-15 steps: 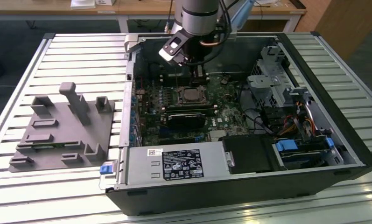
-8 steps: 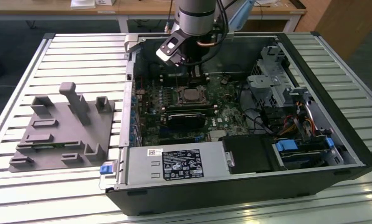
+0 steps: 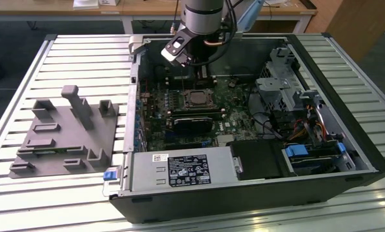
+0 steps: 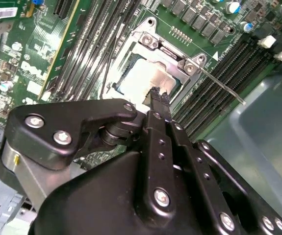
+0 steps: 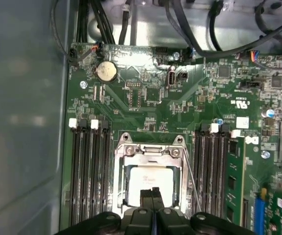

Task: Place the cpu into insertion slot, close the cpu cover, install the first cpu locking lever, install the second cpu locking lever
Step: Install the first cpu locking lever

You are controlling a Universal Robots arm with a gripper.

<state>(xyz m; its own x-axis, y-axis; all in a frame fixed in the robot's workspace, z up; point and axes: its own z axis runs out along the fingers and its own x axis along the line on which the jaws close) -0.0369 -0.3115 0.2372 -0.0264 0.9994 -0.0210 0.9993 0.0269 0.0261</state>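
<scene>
The cpu [image 5: 148,180] lies pale and silvery in the insertion slot [image 3: 197,98], in the middle of the green board. The cpu cover [image 5: 148,151] lies flat over it as a metal frame, and the chip's face [image 4: 140,81] shows through its window. A thin locking lever [image 4: 223,86] runs along one side of the socket, its free end reaching out over the memory slots. My gripper [image 5: 152,195] hangs just above the socket's edge, fingers shut together with nothing between them. In the exterior view the gripper [image 3: 193,63] sits over the far part of the open case.
Long black memory slots [image 5: 89,176] flank the socket on both sides. The case holds a black fan unit [image 3: 193,123], a power supply [image 3: 179,170], drive cages [image 3: 282,84] and cables. A grey fixture block [image 3: 63,130] rests on the slatted table at the exterior view's left.
</scene>
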